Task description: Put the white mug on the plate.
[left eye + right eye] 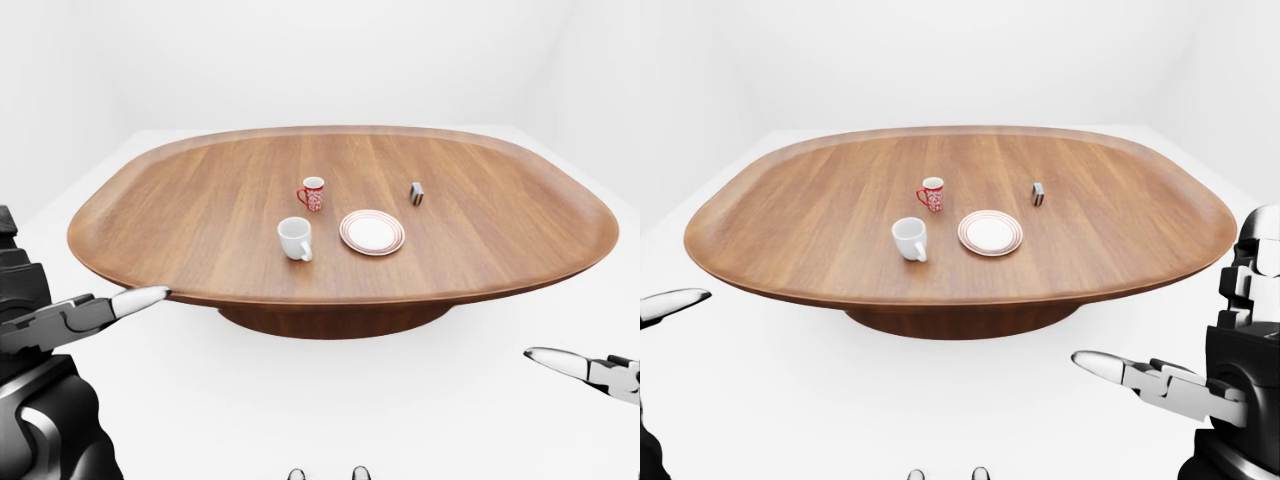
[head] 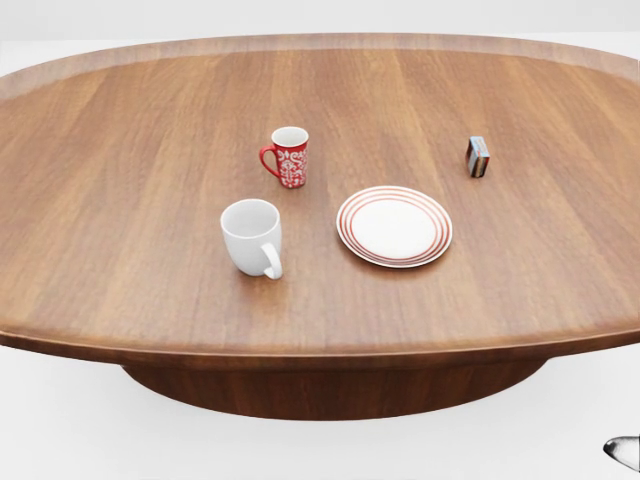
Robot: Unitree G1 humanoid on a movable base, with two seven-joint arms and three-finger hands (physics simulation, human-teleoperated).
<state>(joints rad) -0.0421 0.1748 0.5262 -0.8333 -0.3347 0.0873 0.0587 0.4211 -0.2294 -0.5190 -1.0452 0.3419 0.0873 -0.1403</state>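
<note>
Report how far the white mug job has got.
Done: nothing. The white mug stands upright on the table, left of the plate in the head view and apart from it; the plate is bare. In hand: nothing; the left hand and right hand hang open below the table's edge. Left: reach, grasp, lift, place.

One desk (image 2: pixel 120 180) is seen, a wide oval of brown wood. Two mugs are counted on it: one white mug (image 2: pixel 252 237) and one red patterned mug (image 2: pixel 289 157). One plate (image 2: pixel 394 226) with red rings is counted, and one small box (image 2: pixel 478 157). Two robot hands are counted in the eye views: one left hand (image 1: pixel 75 315) and one right hand (image 1: pixel 1155 382).
</note>
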